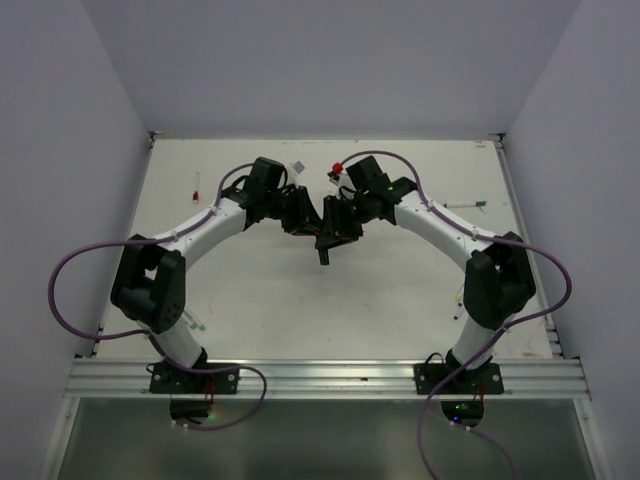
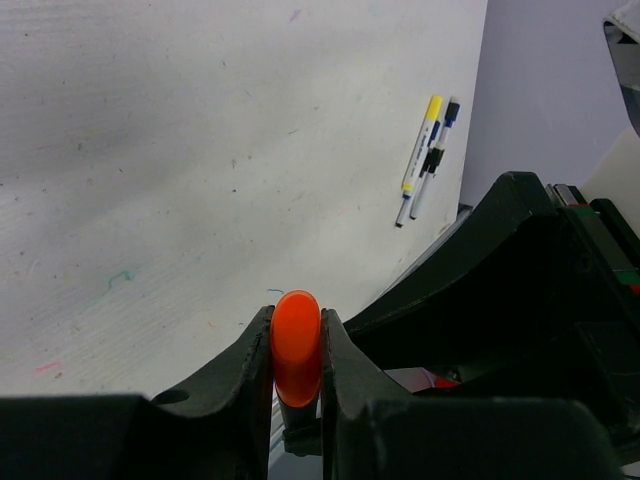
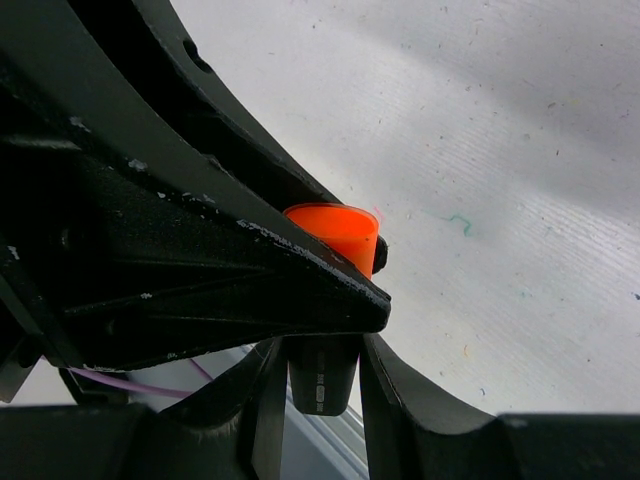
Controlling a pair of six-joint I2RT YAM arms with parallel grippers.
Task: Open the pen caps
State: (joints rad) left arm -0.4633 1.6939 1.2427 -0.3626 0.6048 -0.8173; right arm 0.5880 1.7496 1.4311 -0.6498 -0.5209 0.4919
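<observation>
A thick black marker (image 1: 324, 250) hangs in the air over the middle of the table, held between both grippers. My left gripper (image 2: 296, 318) is shut on its chunky orange cap (image 2: 296, 345), one finger pressed to each side. The same orange cap (image 3: 340, 232) shows in the right wrist view, partly hidden behind a left finger (image 3: 200, 260). My right gripper (image 3: 320, 350) is shut on the black marker barrel (image 3: 322, 385) just below the cap. From above, the left gripper (image 1: 312, 222) and right gripper (image 1: 338, 225) meet tip to tip.
Two slim white pens lie side by side near the table's edge, one yellow-capped (image 2: 420, 150), one with blue and black parts (image 2: 437, 148). From above, a pen (image 1: 196, 186) lies far left, and another pen (image 1: 465, 205) at the right.
</observation>
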